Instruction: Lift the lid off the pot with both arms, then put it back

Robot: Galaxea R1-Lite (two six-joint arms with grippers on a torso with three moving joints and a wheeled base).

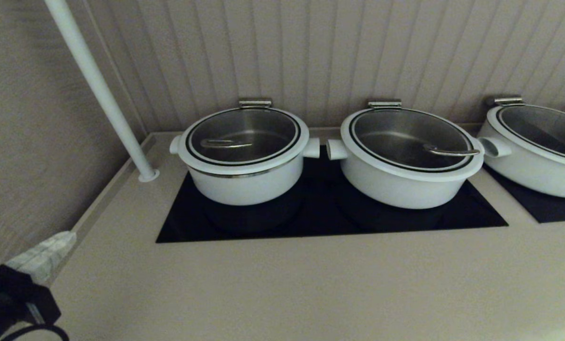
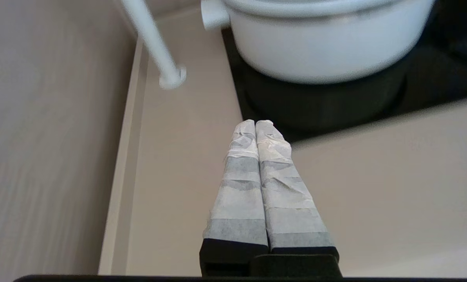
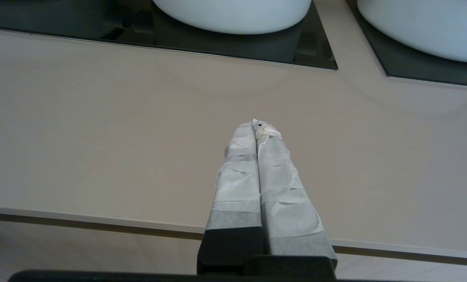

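The head view is dim, and its corners look darker than the middle. Both wrist views are brighter, with soft light on the counter (image 3: 100,129). In the left wrist view the wall (image 2: 41,137) and the white pole (image 2: 155,43) look smeared, and soft shine shows on the white pot (image 1: 243,136).

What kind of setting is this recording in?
Probably a buffet or catering counter: three lidded white pots in a row, the left pot, the middle pot and the right pot, stand on black cooktop panels set into a beige counter.
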